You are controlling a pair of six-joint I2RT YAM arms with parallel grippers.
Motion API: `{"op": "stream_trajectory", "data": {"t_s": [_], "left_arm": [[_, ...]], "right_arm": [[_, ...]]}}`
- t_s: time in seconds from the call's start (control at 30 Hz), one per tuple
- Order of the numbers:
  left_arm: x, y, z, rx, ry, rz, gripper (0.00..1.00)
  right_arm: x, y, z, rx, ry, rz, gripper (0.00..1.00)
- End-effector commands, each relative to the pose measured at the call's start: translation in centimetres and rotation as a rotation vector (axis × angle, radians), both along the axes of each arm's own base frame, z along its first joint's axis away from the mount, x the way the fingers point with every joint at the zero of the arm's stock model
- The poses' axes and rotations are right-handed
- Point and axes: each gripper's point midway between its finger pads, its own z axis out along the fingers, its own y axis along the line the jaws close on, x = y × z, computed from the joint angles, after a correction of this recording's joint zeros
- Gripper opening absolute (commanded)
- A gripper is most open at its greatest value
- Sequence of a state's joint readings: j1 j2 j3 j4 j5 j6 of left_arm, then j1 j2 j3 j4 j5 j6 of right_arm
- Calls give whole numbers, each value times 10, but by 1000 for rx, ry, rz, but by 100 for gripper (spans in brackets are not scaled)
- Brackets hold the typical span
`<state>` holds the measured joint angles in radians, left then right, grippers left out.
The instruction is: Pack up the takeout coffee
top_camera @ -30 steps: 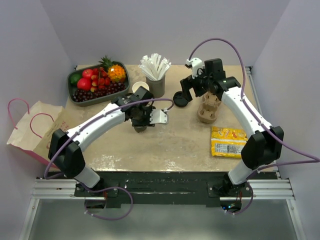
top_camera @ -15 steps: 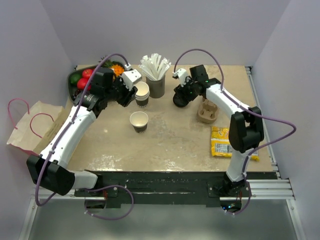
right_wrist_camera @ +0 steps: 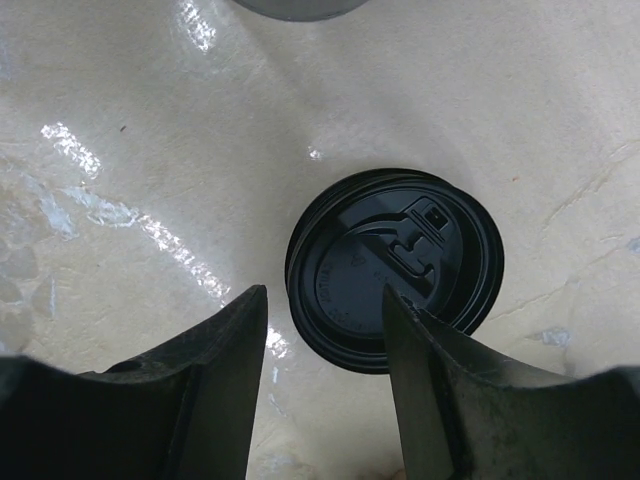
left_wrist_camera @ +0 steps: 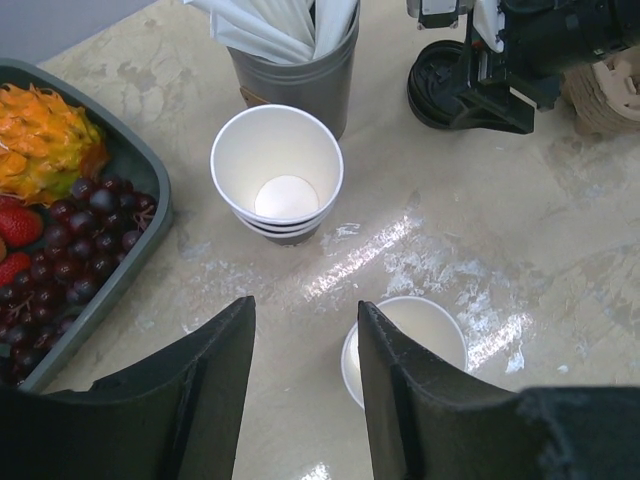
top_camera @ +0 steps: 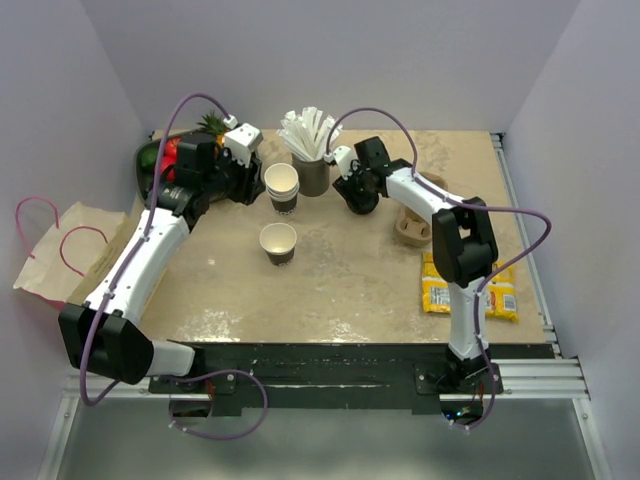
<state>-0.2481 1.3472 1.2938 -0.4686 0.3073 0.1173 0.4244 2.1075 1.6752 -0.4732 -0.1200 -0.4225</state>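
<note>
No lidded cup shows. A lidless dark-brown paper cup (top_camera: 278, 243) stands alone mid-table; in the left wrist view (left_wrist_camera: 425, 325) it sits partly behind the right finger. A black plastic lid (right_wrist_camera: 395, 270) lies flat on the table and also shows in the left wrist view (left_wrist_camera: 438, 85). My right gripper (right_wrist_camera: 325, 295) is open and hovers over the lid's left edge; in the top view (top_camera: 358, 193) it sits right of the straw holder. My left gripper (left_wrist_camera: 305, 310) is open and empty, beside the stack of lidless cups (top_camera: 283, 187).
A grey holder of white straws (top_camera: 313, 160) stands at the back. A fruit tray (top_camera: 148, 170) is at the back left and a paper bag (top_camera: 70, 250) off the left edge. A cardboard cup carrier (top_camera: 412, 228) and a yellow packet (top_camera: 468, 285) lie at the right.
My left gripper has let go of the single cup and drawn back to the rear left by the cup stack. My right gripper has moved left and down over the black lid.
</note>
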Motion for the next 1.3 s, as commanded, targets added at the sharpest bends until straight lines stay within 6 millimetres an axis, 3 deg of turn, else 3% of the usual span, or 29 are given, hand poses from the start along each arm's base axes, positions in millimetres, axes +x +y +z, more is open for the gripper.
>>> {"op": "stream_trajectory", "data": {"t_s": [0.0,0.3,0.4,0.53,0.9,1.27], "left_arm": [[11,-3,20,-50,-50,8,50],[16,-4,21,-52,-52,10,50],[18,-2,20,-49,-52,17,50],[18,-2,16,-45,-44,18,50],[19,2,7,-4,-32,15,50],[24,4,2,3,-22,15,50]], "right_arm": [[13,4,28,14,-62,-6,50],[10,6,30,26,-47,-3,44],[21,0,47,63,-80,-59,41],[36,-10,54,88,-87,-107,39],[71,-45,33,93,-50,-196,36],[63,-46,15,89,14,-166,33]]}}
